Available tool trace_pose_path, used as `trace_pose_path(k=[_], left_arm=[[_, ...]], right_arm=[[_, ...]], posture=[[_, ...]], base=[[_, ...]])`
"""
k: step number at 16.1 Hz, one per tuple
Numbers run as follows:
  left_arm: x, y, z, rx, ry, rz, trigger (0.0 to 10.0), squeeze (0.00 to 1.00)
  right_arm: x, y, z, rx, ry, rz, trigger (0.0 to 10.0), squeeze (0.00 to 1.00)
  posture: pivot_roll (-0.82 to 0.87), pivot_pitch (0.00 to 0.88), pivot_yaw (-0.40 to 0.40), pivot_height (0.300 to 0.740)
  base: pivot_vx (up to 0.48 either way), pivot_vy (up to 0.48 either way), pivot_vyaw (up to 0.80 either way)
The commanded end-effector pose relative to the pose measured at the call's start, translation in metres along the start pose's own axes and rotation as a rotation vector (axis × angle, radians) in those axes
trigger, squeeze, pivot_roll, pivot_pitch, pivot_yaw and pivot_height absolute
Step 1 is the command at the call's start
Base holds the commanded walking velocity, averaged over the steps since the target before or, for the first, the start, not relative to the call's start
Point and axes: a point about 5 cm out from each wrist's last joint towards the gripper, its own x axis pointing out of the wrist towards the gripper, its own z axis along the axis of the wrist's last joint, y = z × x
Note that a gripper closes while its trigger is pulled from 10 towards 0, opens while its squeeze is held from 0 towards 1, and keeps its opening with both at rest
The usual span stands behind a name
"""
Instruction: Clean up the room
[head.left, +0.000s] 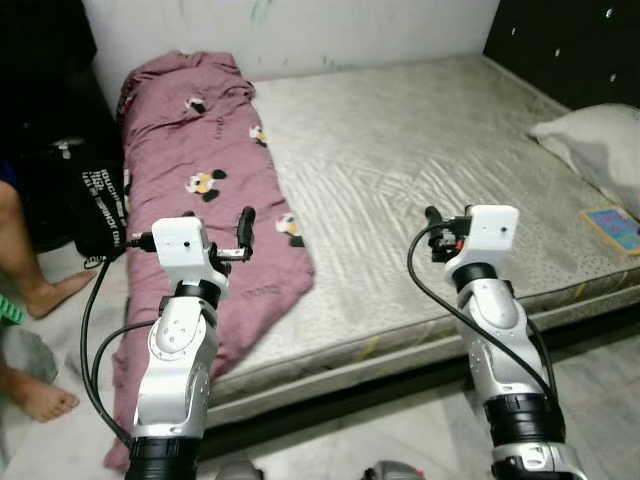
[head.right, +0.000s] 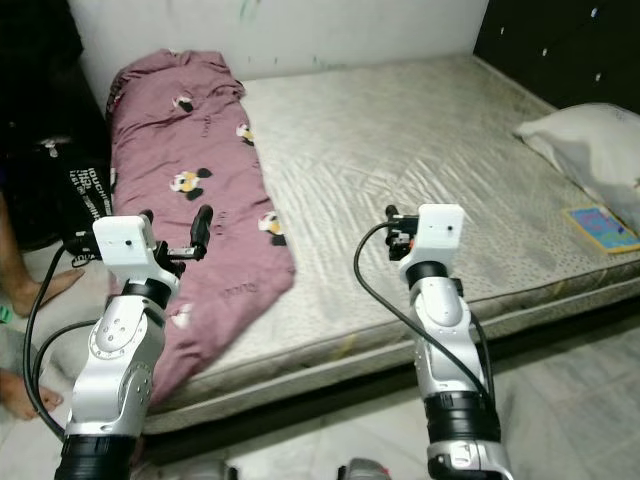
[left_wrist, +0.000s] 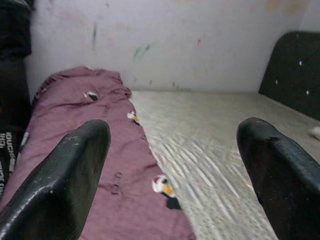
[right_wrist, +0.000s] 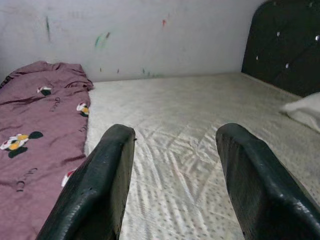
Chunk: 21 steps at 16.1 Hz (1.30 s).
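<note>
bed: bare mattress (head.left: 430, 170) with a grey quilted top, set low on the floor against the white wall (head.left: 330, 30), dark headboard (head.left: 570, 50) off on the robot's right

blanket: maroon blanket (head.left: 200, 200) with cartoon mouse prints, bunched in a long heap down the left side of the mattress, lower end spilling over the front edge toward the floor

pillow: white pillow (head.left: 590, 140) up by the headboard, with a small colourful book (head.left: 612, 228) just beside it near the front edge

left side stuff: black bag (head.left: 95, 205) with white lettering on the floor next to the bed, and a person's bare feet (head.left: 50, 295) close by

left gripper: left gripper (head.left: 240, 235) held up over the lower part of the blanket, fingers (left_wrist: 65, 185) wide apart, nothing in them, not touching the cloth as far as I can tell

right gripper: right gripper (head.left: 437, 235) raised over the bare front part of the mattress, fingers (right_wrist: 100, 185) apart too, holding nothing

progress: honestly looks like barely anything is done yet, blanket's a crumpled mess and its lower end off the bed, book lying loose

what's left: my guess is pretty much all of it, grab the blanket, then spread or fold it, then deal with the book and bag
</note>
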Motion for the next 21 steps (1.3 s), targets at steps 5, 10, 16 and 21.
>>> trace_pose_path(k=[5,10,16,21], left_arm=[[0.001,0.01,0.007,0.031,-0.037,0.037,10.0,0.0],[0.0,0.011,0.012,0.049,-0.08,0.053,10.0,0.0],[-0.006,0.011,0.01,0.027,-0.053,0.016,10.0,0.0],[-0.009,0.02,0.006,0.083,-0.036,0.095,10.0,0.0]], right_arm=[[0.005,0.01,0.008,0.01,-0.028,0.034,10.0,0.0],[0.006,0.009,0.008,0.014,-0.032,0.029,10.0,0.0],[0.005,0.008,0.009,0.015,-0.033,0.028,10.0,0.0],[0.004,0.008,0.008,0.018,-0.03,0.027,10.0,0.0]], posture=[[-0.06,0.0,-0.001,0.74],[-0.06,0.0,-0.003,0.74],[-0.06,0.0,-0.002,0.74],[-0.06,0.0,0.001,0.716]], base=[[0.0,0.471,0.0],[0.0,0.093,0.0],[0.0,0.0,0.0],[0.0,0.0,0.0]])
